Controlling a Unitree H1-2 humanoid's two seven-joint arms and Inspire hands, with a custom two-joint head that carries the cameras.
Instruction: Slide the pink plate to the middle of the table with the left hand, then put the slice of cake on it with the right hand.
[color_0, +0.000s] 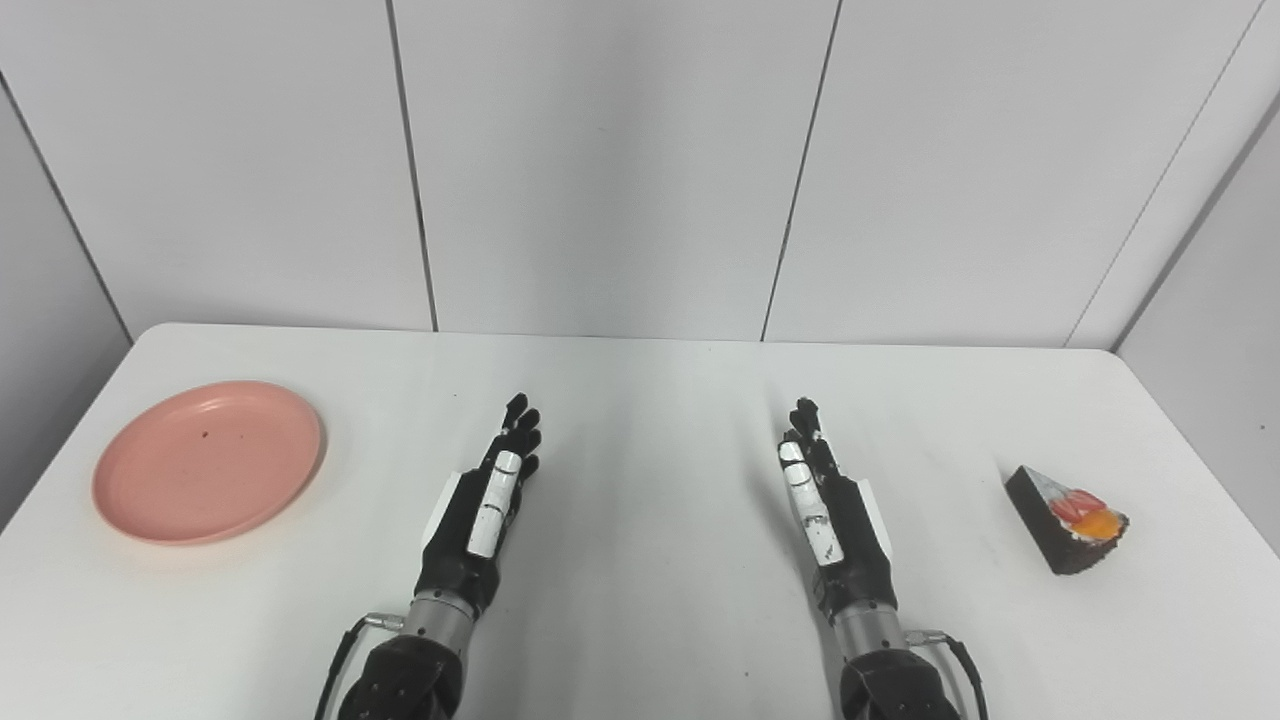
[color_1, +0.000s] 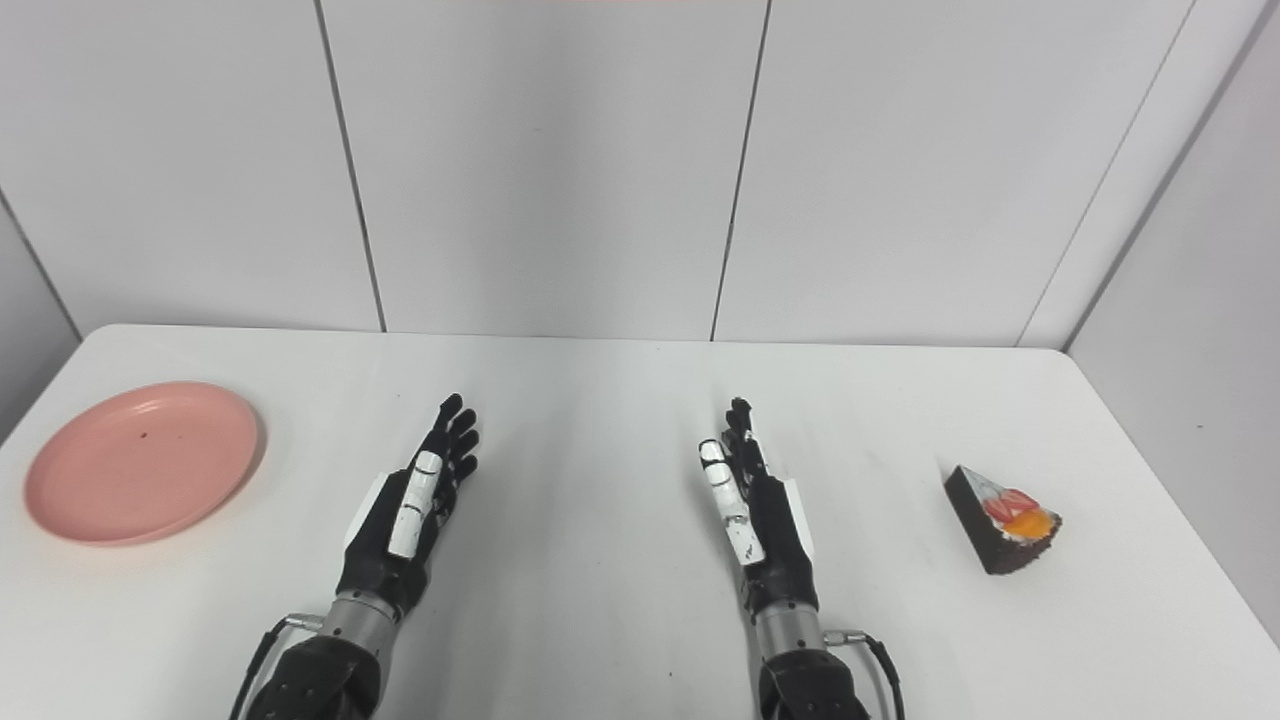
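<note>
Hands empty (fingers straight); plate, cake untouched.

White tabletop, matte, rounded far corners, faint scuffs. Back wall made of flat white panels with thin dark vertical seams. Side panels angle in at the left edge and right edge, greyer in shade. Light is even and diffuse, shadows soft. Floor not visible.

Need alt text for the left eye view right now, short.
Both robot hands, left hand and right hand, hover open and empty over a white table. A pink plate sits far left; a cake slice sits far right.
</note>
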